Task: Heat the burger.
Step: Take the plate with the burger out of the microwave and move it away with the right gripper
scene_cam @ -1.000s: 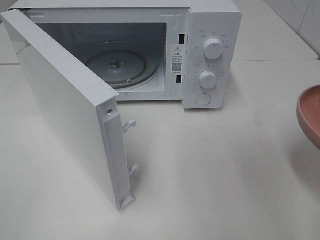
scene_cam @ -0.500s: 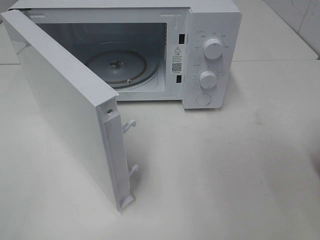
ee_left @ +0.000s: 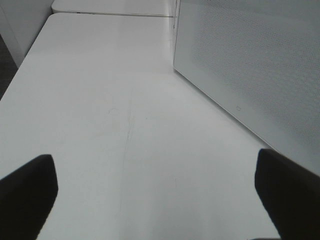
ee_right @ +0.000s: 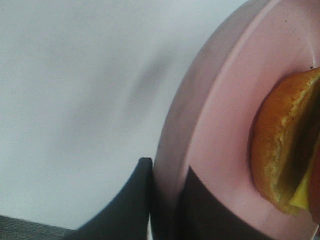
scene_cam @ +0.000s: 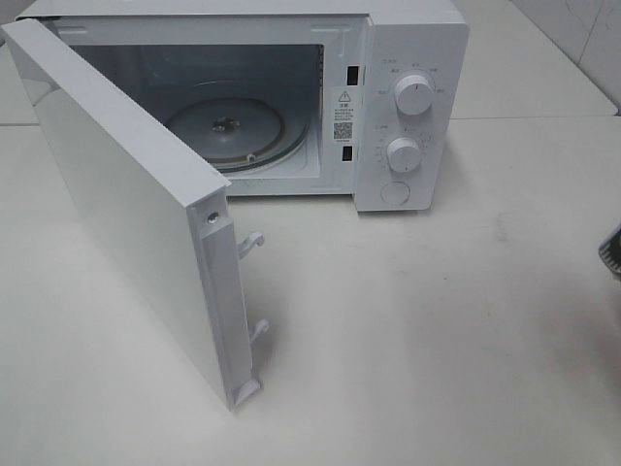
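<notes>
We judge setting as staged kitchen test bench, not lived-in home. Evidence: white countertop microwave (scene_cam: 291,107), door (scene_cam: 136,214) swung wide, glass turntable (scene_cam: 238,131) visible inside, two dials on control panel (scene_cam: 408,116). Appliance stands alone on plain white table (scene_cam: 437,320); we note seam where second table section abuts. Pale tiled wall (scene_cam: 582,29) at far right corner. Pink plate (ee_right: 225,125) with burger (ee_right: 287,150) is only tableware we see.
</notes>
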`<act>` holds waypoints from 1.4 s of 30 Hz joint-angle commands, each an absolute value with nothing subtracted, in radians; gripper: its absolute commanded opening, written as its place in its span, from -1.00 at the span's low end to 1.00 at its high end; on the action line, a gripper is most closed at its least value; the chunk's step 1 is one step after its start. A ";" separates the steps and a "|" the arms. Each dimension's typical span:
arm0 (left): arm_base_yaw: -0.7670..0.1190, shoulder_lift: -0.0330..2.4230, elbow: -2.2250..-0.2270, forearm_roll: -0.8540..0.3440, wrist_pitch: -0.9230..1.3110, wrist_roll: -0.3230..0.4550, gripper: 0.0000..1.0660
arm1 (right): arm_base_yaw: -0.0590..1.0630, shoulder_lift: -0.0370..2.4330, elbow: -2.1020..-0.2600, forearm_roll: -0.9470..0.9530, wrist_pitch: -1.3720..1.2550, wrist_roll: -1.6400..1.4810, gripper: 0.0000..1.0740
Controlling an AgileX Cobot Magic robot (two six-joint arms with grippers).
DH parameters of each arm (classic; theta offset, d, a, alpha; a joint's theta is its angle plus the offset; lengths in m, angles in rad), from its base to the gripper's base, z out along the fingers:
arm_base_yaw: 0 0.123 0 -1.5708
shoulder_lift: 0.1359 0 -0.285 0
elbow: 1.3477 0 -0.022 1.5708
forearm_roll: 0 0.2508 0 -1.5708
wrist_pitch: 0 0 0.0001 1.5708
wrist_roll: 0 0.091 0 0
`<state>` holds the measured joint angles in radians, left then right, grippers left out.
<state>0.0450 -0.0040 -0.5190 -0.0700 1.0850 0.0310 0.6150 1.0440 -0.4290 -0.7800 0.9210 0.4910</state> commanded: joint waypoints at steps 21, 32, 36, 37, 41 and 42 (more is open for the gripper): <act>0.043 -0.020 -0.517 -0.070 1.072 0.030 0.88 | 0.611 1.562 -0.575 -0.868 0.955 0.916 -0.98; 0.043 -0.020 -0.517 -0.070 1.072 0.030 0.88 | 0.611 1.693 -0.575 -0.882 0.882 1.050 -0.93; 0.043 -0.020 -0.517 -0.070 1.072 0.030 0.88 | 0.611 1.749 -0.575 -0.884 0.878 1.104 -0.91; 0.043 -0.020 -0.517 -0.070 1.072 0.030 0.88 | 0.611 1.749 -0.575 -0.884 0.878 1.104 -0.91; 0.043 -0.020 -0.517 -0.070 1.072 0.030 0.88 | 0.611 1.795 -0.575 -0.884 0.877 1.127 -0.89; 0.043 -0.020 -0.517 -0.070 1.072 0.030 0.88 | 0.611 1.795 -0.575 -0.884 0.877 1.127 -0.89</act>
<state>0.0450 -0.0040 -0.5190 -0.0700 1.0850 0.0310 0.6140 1.7920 -0.5740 -0.8410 0.8100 1.1130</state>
